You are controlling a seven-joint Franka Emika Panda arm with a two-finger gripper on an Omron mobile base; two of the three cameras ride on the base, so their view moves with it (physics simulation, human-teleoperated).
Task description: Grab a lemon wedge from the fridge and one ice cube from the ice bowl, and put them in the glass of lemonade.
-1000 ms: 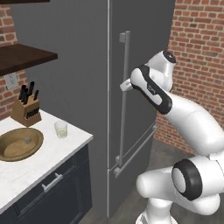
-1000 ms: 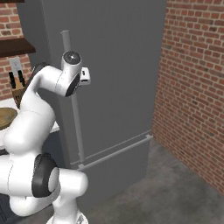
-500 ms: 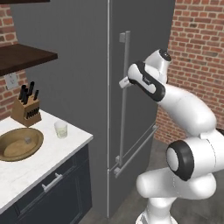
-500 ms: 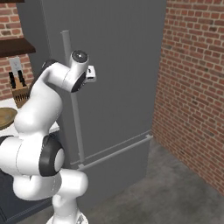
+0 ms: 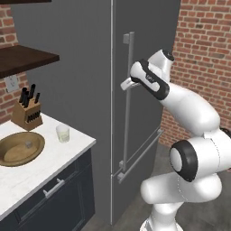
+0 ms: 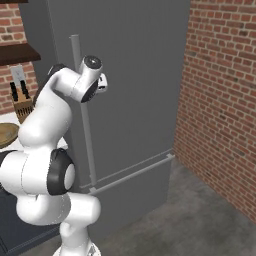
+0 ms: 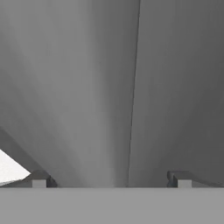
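Fridge (image 5: 90,67) shut, directly ahead of the tool; long bar handle (image 5: 127,103) running vertically, just beyond the fingertips and close to touching; lemon wedge presumably behind that door (nothing of it to be seen while the door is closed).

Gripper (image 5: 126,84) held level at the upper stretch of the handle, jaws spread to their widest and holding nothing; seen along the hand, both fingertips (image 7: 39,180) standing wide apart with the grey door filling the space ahead and a vertical seam (image 7: 133,92) running up between them, nearer the right-hand tip.

Key relation for the coming move, as a judgement: handle's long axis upright, jaws needing to straddle it from either side, so a short push forward and perhaps a slight sideways correction before closing; exact offset between bar and jaw centre hard to tell from these angles.

From the other flank, gripper (image 6: 102,84) just beside the handle, on its far side from the arm.

Well off to the tool's left and lower down, on the white counter (image 5: 54,162): glass of lemonade (image 5: 62,133); beyond it the ice bowl (image 5: 20,148) with one pale ice cube (image 5: 28,144) inside; knife block (image 5: 28,113) behind, against the brick wall.
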